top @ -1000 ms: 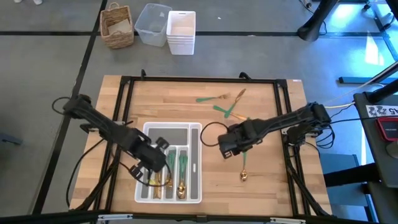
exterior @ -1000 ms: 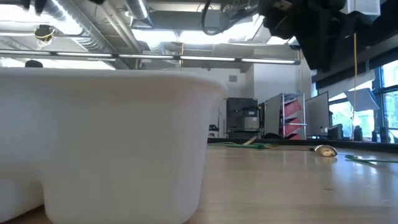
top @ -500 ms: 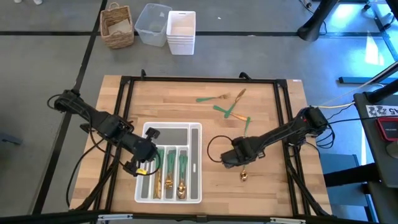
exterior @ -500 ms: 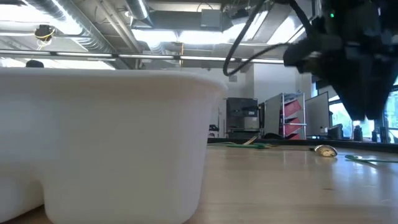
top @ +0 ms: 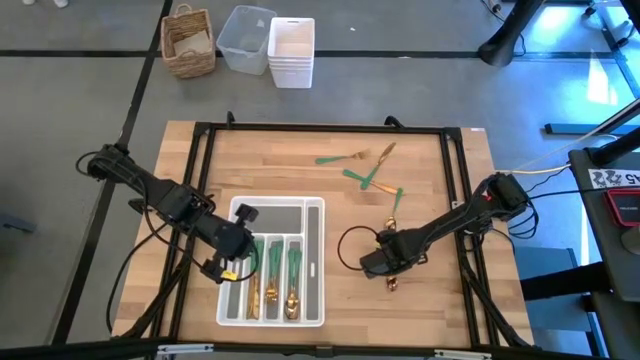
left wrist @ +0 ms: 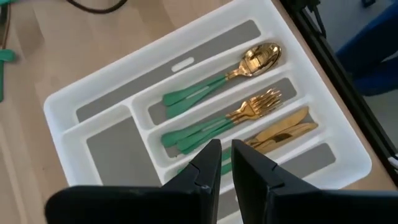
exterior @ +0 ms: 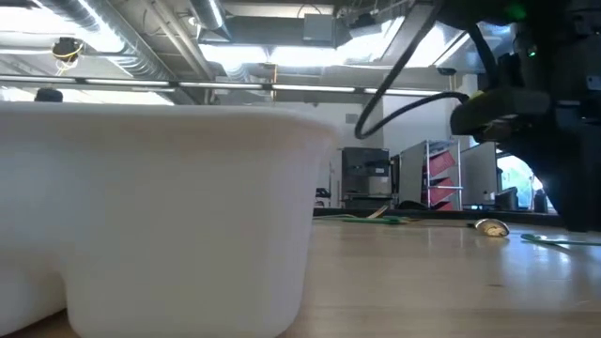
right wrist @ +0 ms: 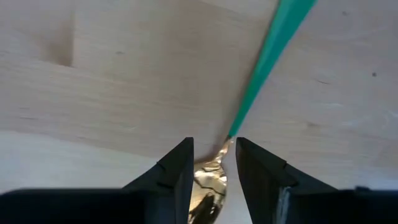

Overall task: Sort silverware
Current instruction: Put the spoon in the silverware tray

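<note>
- Right gripper (right wrist: 211,163) down at the wooden table (top: 430,300), fingers (right wrist: 177,171) parted narrowly on either side of a spoon (right wrist: 261,68), just where green handle meets gold bowl; not yet closed on it.
- Same spoon seen from above right of the tray, handle hidden under the right gripper (top: 385,262), gold bowl (top: 392,284) showing just below it.
- Left gripper (left wrist: 225,155) poised over the left edge of the white organizer tray (top: 314,262), fingers (left wrist: 208,163) nearly together with only a thin slit between, holding nothing.
- Sorted in the tray's 3 long slots, in the left wrist view: spoons (left wrist: 224,78), forks (left wrist: 233,115) and knives (left wrist: 280,132), all gold heads with green handles.
- Loose silverware on the far part of the table: a fork (top: 338,158), a second gold-tipped piece (top: 385,152) beside it, and 2 green handles crossed (top: 362,178) nearer the middle.
- From table height: tray wall (exterior: 169,216) filling the left, gold spoon bowl (exterior: 490,226) lying on the boards, dark right arm (exterior: 554,113) descending at far right.
- On the floor beyond the table: a wicker basket (top: 189,41), a clear plastic bin (top: 245,38), a stack of white containers (top: 292,52).
</note>
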Available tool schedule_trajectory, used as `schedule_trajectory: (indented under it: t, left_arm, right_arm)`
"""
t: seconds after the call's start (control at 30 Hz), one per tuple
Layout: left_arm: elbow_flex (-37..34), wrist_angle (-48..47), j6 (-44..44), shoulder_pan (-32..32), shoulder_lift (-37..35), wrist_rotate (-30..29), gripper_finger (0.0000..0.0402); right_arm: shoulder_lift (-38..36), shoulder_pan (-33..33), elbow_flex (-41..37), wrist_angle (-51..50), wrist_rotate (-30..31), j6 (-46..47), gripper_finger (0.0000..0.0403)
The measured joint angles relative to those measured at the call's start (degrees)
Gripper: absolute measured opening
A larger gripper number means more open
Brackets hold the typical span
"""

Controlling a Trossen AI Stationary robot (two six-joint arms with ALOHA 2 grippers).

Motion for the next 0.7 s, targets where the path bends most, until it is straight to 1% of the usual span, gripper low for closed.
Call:
schedule_trajectory:
  t: [0.13,0.23,0.43,0.53,0.7]
  left_arm:
    - [0.0,1.5,0.4,0.0,0.0,0.0,0.0031]
    - [0.0,2.0,0.4,0.0,0.0,0.0,0.0031]
    - [0.0,1.9,0.4,0.0,0.0,0.0,0.0031]
    - [0.0,1.9,0.4,0.0,0.0,0.0,0.0031]
    - [0.0,1.8,0.4,0.0,0.0,0.0,0.0031]
  right_arm:
    - [0.0,0.0,-0.9,-0.1,-0.2,0.0,0.0122]
    - [0.0,0.0,-2.3,0.3,-1.7,-0.1,0.0122]
    - [-0.1,0.0,-5.3,5.7,-2.0,-0.1,0.0120]
    - [-0.4,0.0,-6.7,8.0,-3.2,-0.2,0.0102]
    - [-0.4,-0.1,-6.9,8.6,-3.6,-0.5,0.0043]
